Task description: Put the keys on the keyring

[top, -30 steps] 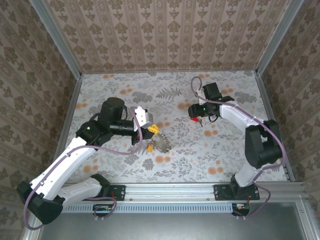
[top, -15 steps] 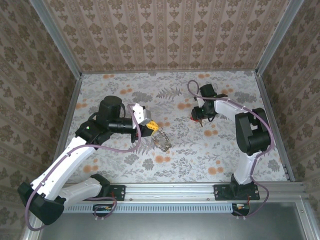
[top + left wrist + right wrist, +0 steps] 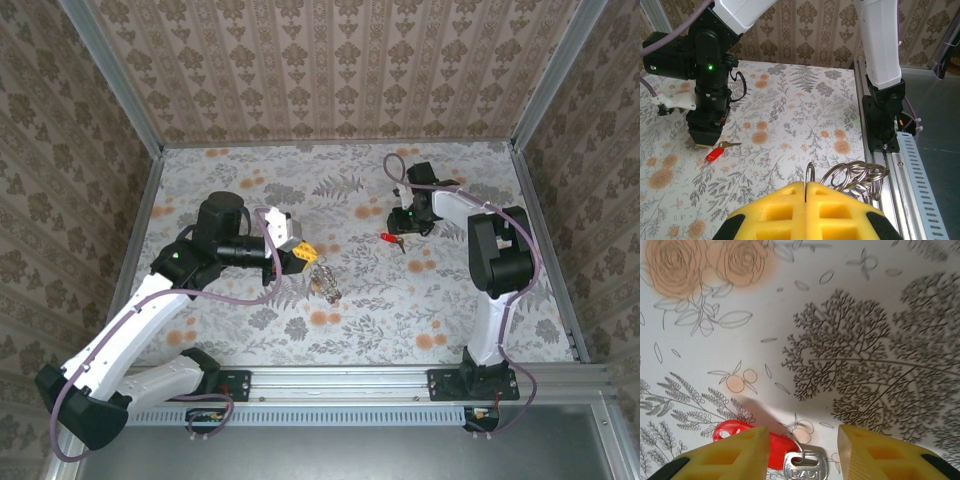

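Note:
My left gripper (image 3: 303,256) hangs over the table's middle left, shut on one thin ring of the keyring (image 3: 810,175). The rest of the keyring (image 3: 325,282) dangles from it as a bunch of silvery loops (image 3: 856,176). A key (image 3: 388,238) with a red plastic head lies on the floral table at the right. My right gripper (image 3: 404,222) points down just behind it. In the right wrist view the yellow fingers (image 3: 801,436) stand apart over the red head (image 3: 776,444) and a silver key head (image 3: 803,468). The left fingertip overlaps the red plastic; the right fingertip is clear of the key.
Wallpapered walls and metal rails close in the floral table (image 3: 450,300). The right arm's base (image 3: 882,117) and the front rail (image 3: 910,165) stand close to the hanging keyring in the left wrist view.
The left gripper rose slightly with the keyring. The right gripper moved down toward the red key, and its fingers came closer together.

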`<state>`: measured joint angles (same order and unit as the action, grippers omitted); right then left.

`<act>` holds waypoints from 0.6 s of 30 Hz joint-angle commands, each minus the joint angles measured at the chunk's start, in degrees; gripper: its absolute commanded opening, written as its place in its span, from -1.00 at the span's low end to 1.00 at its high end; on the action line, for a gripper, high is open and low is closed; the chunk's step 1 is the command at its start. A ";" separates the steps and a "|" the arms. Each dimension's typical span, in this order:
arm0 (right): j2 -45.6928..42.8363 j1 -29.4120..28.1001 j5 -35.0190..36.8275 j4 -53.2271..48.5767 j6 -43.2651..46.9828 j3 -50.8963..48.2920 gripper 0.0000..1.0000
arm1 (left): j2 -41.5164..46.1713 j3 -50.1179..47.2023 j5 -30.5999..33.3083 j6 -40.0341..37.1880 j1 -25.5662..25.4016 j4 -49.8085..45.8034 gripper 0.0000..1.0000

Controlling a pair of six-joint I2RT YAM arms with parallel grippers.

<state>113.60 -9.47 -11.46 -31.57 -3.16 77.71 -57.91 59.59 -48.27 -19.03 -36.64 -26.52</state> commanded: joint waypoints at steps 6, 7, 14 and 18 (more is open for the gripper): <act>2.34 0.26 -3.74 -5.90 0.52 3.06 -0.21 | 1.38 -0.28 -2.53 1.06 0.38 2.51 -1.00; 2.55 0.25 -3.74 -6.14 0.56 3.04 -0.22 | 1.48 -0.31 -2.57 1.10 0.34 2.62 -1.00; 2.75 0.24 -3.76 -6.38 0.60 1.92 -0.26 | 2.00 -0.42 -2.44 1.12 0.34 2.70 -1.00; 2.85 0.16 -3.55 -6.44 0.52 2.02 -0.29 | 1.98 -0.31 -2.40 1.27 0.34 2.70 -1.00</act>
<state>115.68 -9.39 -14.24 -35.18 -3.11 79.31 -57.21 59.59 -48.49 -18.83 -36.64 -26.17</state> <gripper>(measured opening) 0.358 0.045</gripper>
